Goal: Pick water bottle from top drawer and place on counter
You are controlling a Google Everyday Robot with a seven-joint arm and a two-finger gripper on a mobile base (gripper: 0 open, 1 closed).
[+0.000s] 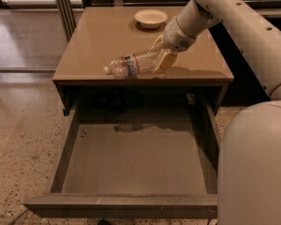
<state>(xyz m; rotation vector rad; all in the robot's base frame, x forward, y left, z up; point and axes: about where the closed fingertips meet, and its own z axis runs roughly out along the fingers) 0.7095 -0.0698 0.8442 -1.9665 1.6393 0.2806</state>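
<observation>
Speckled flooring (18,125) is seen around a brown cabinet whose glossy tabletop (93,36) carries a pale shallow bowl (151,18) near its back edge. In front of the bowl and slightly to its left, the water bottle (133,63) is held on a slant over the tabletop, close to the front edge. Its base end is pinched by the yellow-fingered claw (161,51), just in front of the bowl. The white cap points away from the bowl, and whether it touches the surface cannot be told. If the bottle were released lying down, it could be expected to roll, and the short run to the front edge could carry it down into the top drawer (136,163), pulled out below and in front of the bowl, or onto the flooring. The thin crinkled wall could also be buckled by a hard squeeze. Nothing is seen in the bowl, and nothing on the drawer's grey floor but shadow; whether water is held in the bottle cannot be told.
</observation>
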